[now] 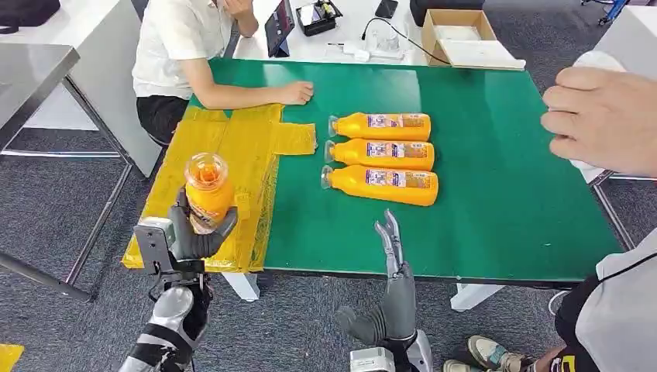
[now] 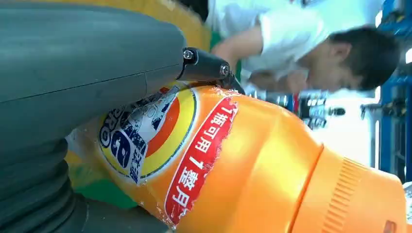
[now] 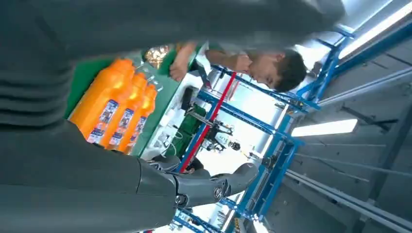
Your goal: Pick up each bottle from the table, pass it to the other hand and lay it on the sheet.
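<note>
While the left hand (image 1: 194, 232) grips a bottle (image 1: 207, 190) over the sheet's (image 1: 232, 147) near edge, the right hand (image 1: 391, 244) hangs empty, fingers apart.

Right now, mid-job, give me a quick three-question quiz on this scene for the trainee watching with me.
1. True or false: the left hand holds an orange bottle upright over the yellow sheet.
2. How many bottles lie on the green table? A) two B) three C) four
3. Fill in: the right hand is ____, with nothing in it.

Key: 1 true; 2 B, the three lying bottles are side by side, caps towards the sheet; 3 open, its fingers stretched out at the table's near edge.
</note>
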Motion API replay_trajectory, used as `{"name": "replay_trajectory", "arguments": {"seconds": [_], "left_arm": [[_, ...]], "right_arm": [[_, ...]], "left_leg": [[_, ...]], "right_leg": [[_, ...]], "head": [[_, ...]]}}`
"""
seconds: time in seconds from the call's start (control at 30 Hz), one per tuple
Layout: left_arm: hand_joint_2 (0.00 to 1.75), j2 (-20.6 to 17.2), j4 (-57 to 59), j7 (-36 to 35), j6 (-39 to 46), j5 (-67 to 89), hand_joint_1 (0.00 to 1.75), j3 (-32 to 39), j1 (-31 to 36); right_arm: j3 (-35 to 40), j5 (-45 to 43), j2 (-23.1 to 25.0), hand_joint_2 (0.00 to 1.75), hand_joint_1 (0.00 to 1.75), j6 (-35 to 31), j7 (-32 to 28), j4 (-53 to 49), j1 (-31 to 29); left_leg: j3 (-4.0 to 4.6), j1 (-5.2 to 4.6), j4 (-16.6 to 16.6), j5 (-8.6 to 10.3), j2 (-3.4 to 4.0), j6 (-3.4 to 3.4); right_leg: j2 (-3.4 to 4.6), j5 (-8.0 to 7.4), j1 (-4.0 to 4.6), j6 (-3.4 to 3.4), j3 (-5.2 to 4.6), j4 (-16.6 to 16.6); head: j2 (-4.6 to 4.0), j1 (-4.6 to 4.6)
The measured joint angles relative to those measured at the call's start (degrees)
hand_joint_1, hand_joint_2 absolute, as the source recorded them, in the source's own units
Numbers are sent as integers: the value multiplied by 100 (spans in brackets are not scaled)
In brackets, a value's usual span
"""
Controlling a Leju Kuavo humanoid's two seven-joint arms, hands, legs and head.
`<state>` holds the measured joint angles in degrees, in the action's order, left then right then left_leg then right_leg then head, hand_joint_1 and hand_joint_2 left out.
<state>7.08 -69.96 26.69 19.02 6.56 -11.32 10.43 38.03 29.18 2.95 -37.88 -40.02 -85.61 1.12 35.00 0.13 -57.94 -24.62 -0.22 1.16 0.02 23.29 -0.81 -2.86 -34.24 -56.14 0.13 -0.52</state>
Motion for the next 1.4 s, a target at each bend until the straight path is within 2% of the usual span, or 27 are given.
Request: {"name": "replay_trajectory", "arguments": {"seconds": [0.13,0.27,0.37,0.63,0.73,0.87,1.03,1.23,1.27,1.3,1.33,1.37,1.4], "left_arm": [[175,-103,236,20,700,880,175,153,304],[175,-247,811,-385,1766,2982,175,79,697],[175,-302,1174,-536,1894,3456,175,33,895],[175,-354,3330,-1789,1044,5180,175,-418,1960],[175,-428,3961,-2061,613,5598,175,-632,2241],[175,-516,4461,-2146,353,5737,175,-830,2529],[175,-584,4782,-2138,-635,5724,175,-961,2849],[175,-610,4944,-2122,-766,5689,175,-988,2966],[175,-610,4955,-2122,-823,5641,148,-992,2975],[175,-610,4961,-2127,-892,5584,66,-999,2995],[175,-610,4972,-2140,-947,5555,19,-1003,3019],[175,-610,4977,-2168,-1011,5529,0,-1007,3041],[175,-605,4983,-2216,-1106,5532,0,-1012,3065]], "right_arm": [[39,-133,24,0,0,-11,-2,-46,-36],[153,-295,44,0,0,-11,-2,-46,-88],[221,-367,57,0,0,-11,0,-46,-115],[643,-870,63,0,0,0,-2,-24,-453],[796,-999,68,0,0,0,-2,-20,-527],[911,-1040,70,0,0,0,0,-2,-603],[1014,-1174,68,0,0,0,0,31,-654],[1078,-1189,68,0,0,0,0,61,-671],[1082,-1189,68,0,0,-2,-2,64,-675],[1088,-1189,68,0,0,-4,-2,68,-682],[1095,-1187,68,0,0,-7,-2,74,-689],[1099,-1189,68,0,0,-9,-2,79,-693],[1099,-1193,68,0,0,-9,-2,83,-697]], "left_leg": [[2,0,0,0,-2,0],[2,0,0,0,-2,0],[1,0,0,0,1,0],[1,0,0,4,-1,1],[1,0,0,5,-1,0],[2,0,0,4,-3,-2],[-10,0,0,3,-5,-3],[-36,0,1,4,-3,-4],[-38,0,1,4,-3,-4],[-41,0,1,4,-3,-5],[-43,0,1,5,-3,-5],[-44,0,1,5,-3,-5],[-44,0,1,5,-3,-5]], "right_leg": [[-2,0,0,0,-1,0],[-2,0,0,0,0,0],[-1,0,0,0,-2,0],[-4,-2,0,-1,0,-2],[-4,-2,0,-1,-2,-5],[-4,0,0,0,-1,-6],[-5,1,-1,1,12,-6],[-4,0,0,2,32,-7],[-4,0,0,2,34,-8],[-4,0,0,2,36,-10],[-4,0,-1,2,38,-11],[-4,0,0,1,39,-11],[-4,0,0,1,38,-12]], "head": [[0,0],[0,2],[0,2],[0,4],[0,2],[0,0],[0,0],[0,2],[0,0],[0,2],[0,0],[0,2],[0,2]]}}
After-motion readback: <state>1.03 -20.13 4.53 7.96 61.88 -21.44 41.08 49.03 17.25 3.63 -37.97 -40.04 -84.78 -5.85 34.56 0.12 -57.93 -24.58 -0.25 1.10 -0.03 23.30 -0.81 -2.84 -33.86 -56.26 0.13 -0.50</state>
